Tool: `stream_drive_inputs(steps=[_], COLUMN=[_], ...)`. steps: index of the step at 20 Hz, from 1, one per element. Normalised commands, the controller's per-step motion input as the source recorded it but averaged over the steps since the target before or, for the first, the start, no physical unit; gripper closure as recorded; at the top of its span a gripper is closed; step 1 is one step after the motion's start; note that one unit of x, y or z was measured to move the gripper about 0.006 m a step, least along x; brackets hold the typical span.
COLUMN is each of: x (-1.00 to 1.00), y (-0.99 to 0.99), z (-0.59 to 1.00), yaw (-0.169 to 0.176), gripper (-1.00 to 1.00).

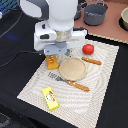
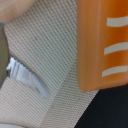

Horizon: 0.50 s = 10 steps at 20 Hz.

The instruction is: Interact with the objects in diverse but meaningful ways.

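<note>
Directly below the gripper (image 1: 54, 56) stood the orange ridged loaf-like block (image 1: 52, 62), its top between the fingers; they were wide open, not pinching it. Just beside it lay the round tan plate (image 1: 73, 68) on the woven beige placemat (image 1: 100, 90). Farther off sat the red tomato-like ball (image 1: 88, 48) and the yellow rectangular packet (image 1: 50, 97).

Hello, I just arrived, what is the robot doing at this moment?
The arm's end effector is low over the orange ridged block, which sits on the woven mat beside the tan plate. It is wide open and does not grip the block. The red tomato ball and yellow packet lie apart on the mat, untouched. The wrist view shows the block very close.
</note>
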Motion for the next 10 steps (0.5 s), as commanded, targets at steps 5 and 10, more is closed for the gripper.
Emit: stream_drive_inputs(steps=[5,10], x=[-0.68,-0.63], y=[-0.14,-0.15], z=[-0.36,-0.41], yaw=[0.000,0.000], gripper=[-1.00,-1.00])
